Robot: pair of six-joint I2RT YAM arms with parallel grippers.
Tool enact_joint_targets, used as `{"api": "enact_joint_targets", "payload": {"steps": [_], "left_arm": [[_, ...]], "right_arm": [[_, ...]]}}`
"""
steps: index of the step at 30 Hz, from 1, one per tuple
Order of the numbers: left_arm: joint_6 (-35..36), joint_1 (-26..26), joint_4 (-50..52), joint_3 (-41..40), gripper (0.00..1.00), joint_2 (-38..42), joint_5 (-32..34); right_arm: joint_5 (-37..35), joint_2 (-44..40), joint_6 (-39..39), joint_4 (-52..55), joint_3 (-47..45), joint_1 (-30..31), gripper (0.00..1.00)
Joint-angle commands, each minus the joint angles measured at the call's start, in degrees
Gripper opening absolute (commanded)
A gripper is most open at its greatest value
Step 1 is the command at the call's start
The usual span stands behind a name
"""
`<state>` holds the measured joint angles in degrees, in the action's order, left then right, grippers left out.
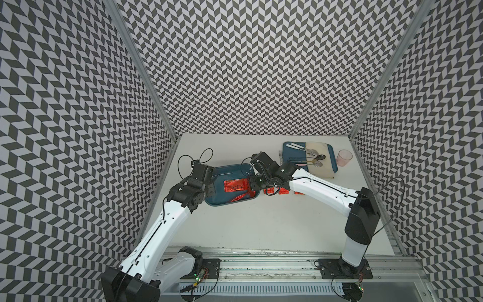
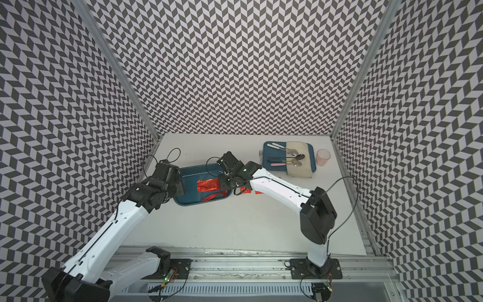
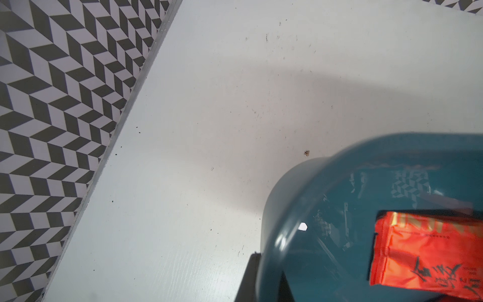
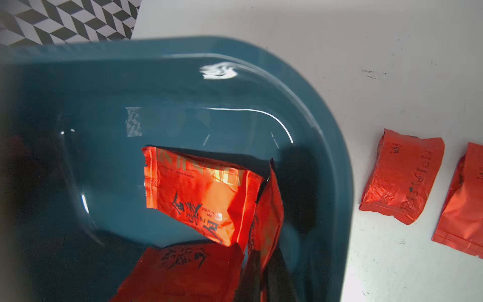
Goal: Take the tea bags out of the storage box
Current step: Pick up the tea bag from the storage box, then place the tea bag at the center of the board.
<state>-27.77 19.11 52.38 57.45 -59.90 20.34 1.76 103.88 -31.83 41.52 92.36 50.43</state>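
The teal storage box point(image 1: 227, 174) point(image 2: 196, 175) sits left of the table's middle. My left gripper point(image 1: 210, 190) point(image 3: 264, 282) is shut on its left wall, one dark finger on either side of the rim. Inside, a flat red tea bag point(image 1: 235, 186) point(image 4: 198, 193) lies beside another tea bag point(image 4: 177, 274). My right gripper point(image 1: 254, 187) point(image 4: 264, 279) reaches into the box's right end, shut on an upright tea bag point(image 4: 269, 209). On the table right of the box lie more tea bags point(image 1: 283, 191) point(image 4: 402, 177), partly hidden under the right arm.
A flatter blue tray point(image 1: 287, 157) with cutlery and a beige cloth stands at the back right, a pink cup point(image 1: 344, 157) beside it. The patterned left wall point(image 3: 52, 130) runs close to the box's left side.
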Motion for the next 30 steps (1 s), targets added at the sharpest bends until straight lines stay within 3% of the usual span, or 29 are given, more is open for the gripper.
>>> {"api": "enact_joint_targets", "payload": {"steps": [1, 8, 13, 17, 24, 30], "left_arm": [[-0.43, 0.09, -1.49, 1.22, 0.00, 0.64, 0.32], [-0.83, 0.06, -1.24, 1.35, 0.00, 0.44, 1.01], [-1.34, 0.05, -1.31, 1.26, 0.00, 0.56, 1.88], [-1.82, -0.04, -1.56, 1.02, 0.00, 0.54, 2.64], [-4.43, -0.13, -3.32, -0.88, 0.00, 1.41, 8.67], [-4.26, -0.50, -7.95, -5.42, 0.00, 4.67, 10.31]], "right_arm": [[0.54, -5.30, 1.13, -1.19, 2.47, -0.48, 0.08], [11.10, -15.85, 2.29, -3.71, -3.70, -6.00, 0.08], [20.64, -26.55, 1.74, -13.06, -21.85, -11.14, 0.09], [26.81, -31.49, 1.38, -22.50, -36.86, -11.75, 0.08], [33.51, -29.88, -1.28, -39.78, -54.69, -11.76, 0.08], [32.91, -22.44, 1.40, -44.83, -57.03, -12.10, 0.08]]}}
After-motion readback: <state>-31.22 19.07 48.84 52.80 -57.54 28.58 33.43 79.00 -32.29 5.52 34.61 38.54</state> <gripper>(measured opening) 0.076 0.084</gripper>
